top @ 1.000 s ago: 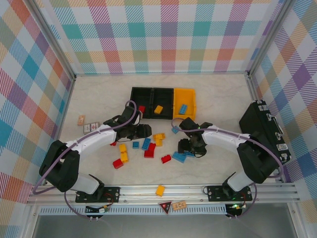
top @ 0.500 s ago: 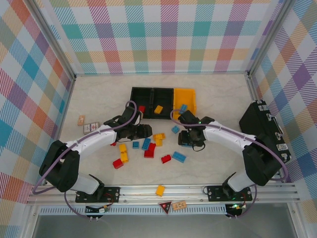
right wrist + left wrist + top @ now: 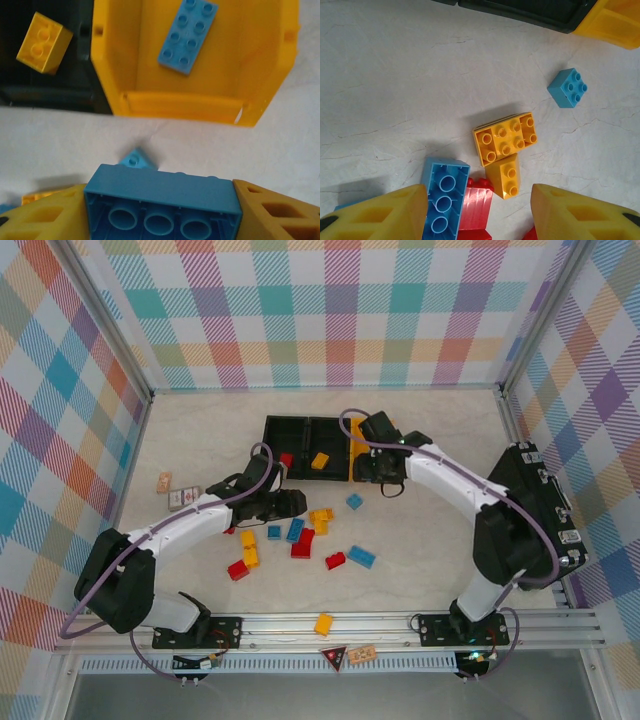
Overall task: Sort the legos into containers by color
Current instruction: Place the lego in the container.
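The counter [image 3: 200,430] is a pale cream surface with faint veining. It is boxed in on three sides by walls [image 3: 330,310] of pastel plaid, with an aluminium rail [image 3: 280,625] along the near edge and a black case [image 3: 520,480] lying at the right. The containers [image 3: 305,423] stand in a row toward the back, two black and a yellow bin [image 3: 180,107] at the right end, the row running left to right. The right fingers [image 3: 272,210] are clamped on a held blue brick [image 3: 162,197] near the yellow bin's front wall, on the counter side. Its hollow side faces the wrist camera, and its long axis spans from finger to finger, parallel to that wall. Inside the yellow bin lies a blue plate [image 3: 188,36], studs up, its long axis slanted. A yellow brick [image 3: 44,42] rests in the neighbouring black bin. The loose legos [image 3: 302,546] lie scattered mid-counter. The left fingers [image 3: 380,215] stand apart, gripping nothing, above an overturned blue brick [image 3: 442,197] whose long axis points away from the wrist.
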Motion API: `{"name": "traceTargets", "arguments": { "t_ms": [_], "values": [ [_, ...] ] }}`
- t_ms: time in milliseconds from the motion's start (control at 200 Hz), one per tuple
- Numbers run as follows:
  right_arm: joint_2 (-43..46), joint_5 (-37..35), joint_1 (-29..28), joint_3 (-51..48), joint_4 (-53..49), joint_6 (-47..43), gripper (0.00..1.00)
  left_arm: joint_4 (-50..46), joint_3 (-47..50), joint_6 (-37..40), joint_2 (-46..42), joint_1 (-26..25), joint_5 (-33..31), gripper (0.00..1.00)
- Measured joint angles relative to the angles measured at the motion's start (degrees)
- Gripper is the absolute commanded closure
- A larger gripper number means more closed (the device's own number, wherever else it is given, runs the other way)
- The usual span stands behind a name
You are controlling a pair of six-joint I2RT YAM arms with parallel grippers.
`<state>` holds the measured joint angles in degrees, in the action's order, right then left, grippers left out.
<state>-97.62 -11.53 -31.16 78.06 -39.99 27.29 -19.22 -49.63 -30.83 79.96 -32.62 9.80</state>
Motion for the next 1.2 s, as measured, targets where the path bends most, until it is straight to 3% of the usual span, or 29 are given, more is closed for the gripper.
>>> {"name": "traceTargets", "arguments": {
  "t_ms": [535, 970, 1200],
  "values": [
    [-17.73, -3.08, 4.26, 16.68, -1.51, -3.85, 0.36, -0.52, 1.53, -1.14, -4.33, -0.22, -1.92, 0.43],
    [-19.67, -4.07, 4.26, 18.64, -2.58, -4.26, 0.21, -1.64, 1.53, -1.14, -5.2, -0.31, -2.82, 0.43],
    [-19.54, -3.96, 4.26, 18.8, -2.51, -4.31, 0.2, -1.66, 1.53, -1.16, -5.2, -0.31, -3.02, 0.43]
  ]
}}
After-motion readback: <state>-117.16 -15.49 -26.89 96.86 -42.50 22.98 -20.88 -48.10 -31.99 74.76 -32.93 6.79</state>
